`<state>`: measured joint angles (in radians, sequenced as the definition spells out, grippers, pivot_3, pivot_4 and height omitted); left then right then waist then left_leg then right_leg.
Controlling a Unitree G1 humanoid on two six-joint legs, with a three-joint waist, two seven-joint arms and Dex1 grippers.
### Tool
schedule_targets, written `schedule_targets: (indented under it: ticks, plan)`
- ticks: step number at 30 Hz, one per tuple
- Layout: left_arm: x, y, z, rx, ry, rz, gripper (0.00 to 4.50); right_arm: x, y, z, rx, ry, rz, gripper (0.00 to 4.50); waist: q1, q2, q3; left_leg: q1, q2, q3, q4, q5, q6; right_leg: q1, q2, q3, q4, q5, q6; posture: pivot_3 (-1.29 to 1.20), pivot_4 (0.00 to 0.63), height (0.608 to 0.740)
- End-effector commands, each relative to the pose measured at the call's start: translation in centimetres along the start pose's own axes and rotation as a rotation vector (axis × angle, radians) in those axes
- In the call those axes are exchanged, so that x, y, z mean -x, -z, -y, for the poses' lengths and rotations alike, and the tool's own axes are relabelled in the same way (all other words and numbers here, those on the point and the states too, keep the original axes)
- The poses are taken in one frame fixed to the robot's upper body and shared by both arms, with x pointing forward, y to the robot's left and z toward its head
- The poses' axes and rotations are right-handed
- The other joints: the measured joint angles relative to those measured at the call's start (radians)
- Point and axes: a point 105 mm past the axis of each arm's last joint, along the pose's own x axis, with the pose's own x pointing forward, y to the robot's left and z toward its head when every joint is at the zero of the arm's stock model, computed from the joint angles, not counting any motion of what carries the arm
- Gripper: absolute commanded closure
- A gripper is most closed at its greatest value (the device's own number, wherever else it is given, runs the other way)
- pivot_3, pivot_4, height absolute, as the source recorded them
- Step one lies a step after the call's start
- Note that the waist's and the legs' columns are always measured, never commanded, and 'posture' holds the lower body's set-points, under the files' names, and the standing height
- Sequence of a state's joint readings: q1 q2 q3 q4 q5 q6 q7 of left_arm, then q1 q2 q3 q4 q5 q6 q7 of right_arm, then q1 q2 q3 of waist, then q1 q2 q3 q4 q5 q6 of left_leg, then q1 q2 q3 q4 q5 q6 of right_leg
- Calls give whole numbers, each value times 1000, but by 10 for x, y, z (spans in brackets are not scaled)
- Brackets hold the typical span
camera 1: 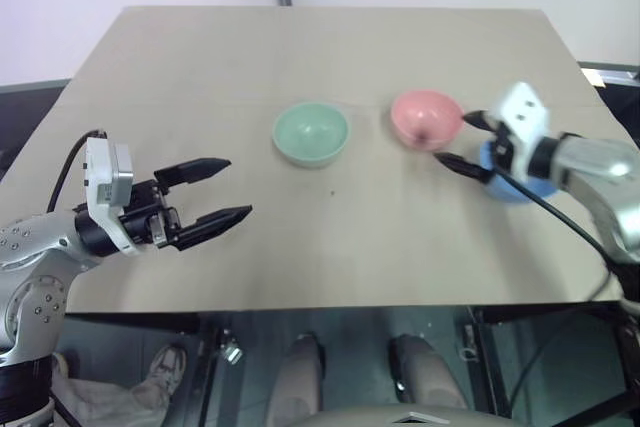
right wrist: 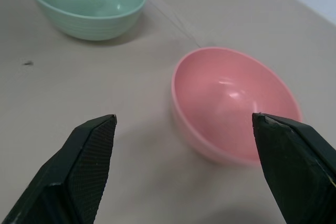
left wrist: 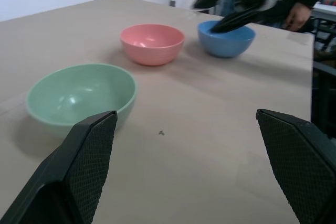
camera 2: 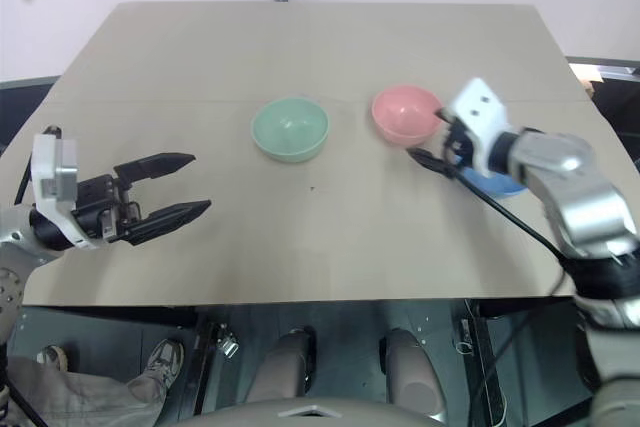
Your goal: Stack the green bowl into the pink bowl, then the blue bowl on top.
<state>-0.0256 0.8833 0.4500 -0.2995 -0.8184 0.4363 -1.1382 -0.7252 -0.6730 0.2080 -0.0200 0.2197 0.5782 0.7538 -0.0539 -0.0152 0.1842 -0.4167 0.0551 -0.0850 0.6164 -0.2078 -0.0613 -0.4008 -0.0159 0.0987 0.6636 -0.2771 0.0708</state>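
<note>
Nothing stacked yet: three bowls sit separately on the table (camera 1: 200,57).

Green bowl (camera 1: 311,132) near table centre. Pink bowl (camera 1: 427,118) at its 3 o'clock, a clear gap between them. Blue bowl (left wrist: 226,38) just beyond the pink one, again at 3 o'clock, largely covered by our right arm in the head views.

Left gripper (camera 1: 226,189): jaws spread wide, empty, hanging at 7 o'clock of the green bowl and well apart from it.
Right gripper (camera 1: 460,142): also wide open, empty, hovering over the gap between the pink and blue bowls.

Step in hand, as we judge it: pick up green. We would bring the left gripper to the near rim, one finger inside and one outside, close firmly, lift clear before travelling toward pink.

Obstacles: the right gripper hangs beside the pink bowl and may crowd the drop; we should withdraw it first. A person's shoe (camera 1: 170,365) shows below the table's near edge, out of the way.
</note>
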Motion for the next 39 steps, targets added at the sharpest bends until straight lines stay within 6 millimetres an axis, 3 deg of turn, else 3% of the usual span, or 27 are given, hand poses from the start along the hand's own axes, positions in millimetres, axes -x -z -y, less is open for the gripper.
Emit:
schedule_targets:
  ticks: [1,2,5,9,13,16,19,22,25,28,31,32,34,39]
  plan:
    - [-2,-6,11,-43,58,-19,0,-28,10,-1,96,-66,-84,33,10,0,0,-1,0,0,-1,0,0,-1,0,0,0,0,0,0,150,740]
    - [-2,-6,13,-46,61,-25,0,-35,15,0,106,-74,-110,33,8,0,1,-2,0,0,-2,0,0,-2,0,-1,0,0,0,0,150,740]
    - [1,-7,16,-42,61,-31,0,-46,22,9,110,-59,-152,854,6,1,1,-2,0,0,-2,0,0,-3,0,0,0,0,-1,0,150,740]
    - [6,-8,19,-33,50,-34,0,-52,23,14,130,-51,-163,2850,10,1,1,-2,0,0,-2,0,0,-3,0,-1,1,0,-1,0,150,740]
    - [8,-7,19,-27,44,-34,0,-56,21,17,171,-36,-148,4467,8,1,1,-2,0,0,-1,0,0,-3,0,-1,3,0,0,0,150,740]
    - [9,-6,18,-20,35,-30,0,-54,0,8,283,-77,-51,4467,9,2,2,-1,0,0,-1,0,0,-3,0,0,5,0,-1,0,150,740]
    - [13,0,14,-6,11,-34,0,-36,-29,-39,322,-285,97,4467,9,2,2,-1,0,0,-1,0,0,-3,0,0,6,0,-1,0,150,740]
    - [18,5,11,1,-7,-42,0,-15,-30,-89,343,-463,127,4467,10,2,2,-1,0,-1,-1,0,0,-3,0,-1,7,-1,-1,0,150,740]
    - [17,6,9,3,-9,-42,0,-5,-23,-122,359,-544,116,4467,10,2,2,0,0,-1,0,0,0,-3,0,-1,8,-1,-1,0,150,740]
    - [17,8,7,5,-8,-44,0,-13,-21,-138,342,-554,113,4467,7,2,2,1,0,-1,4,0,0,-3,0,-1,12,-1,-1,0,150,740]
    - [15,10,6,6,-3,-45,0,-32,-29,-146,331,-525,141,4467,0,2,2,2,1,-1,10,0,-1,-3,2,0,17,-1,-1,0,150,740]
    - [14,10,6,7,2,-44,0,-42,-32,-147,332,-502,147,3628,-3,2,2,3,2,-1,11,1,-1,-3,3,0,18,-2,1,0,150,740]
    - [13,11,6,10,4,-41,0,-56,-34,-145,348,-457,150,2940,-8,2,2,2,2,-1,12,1,-1,-3,4,0,19,-2,1,0,150,740]
    - [12,12,-2,-3,-61,-49,0,-44,-57,-134,297,-416,245,791,-1,2,2,0,2,-1,14,1,-1,-2,3,0,17,0,-2,0,150,740]
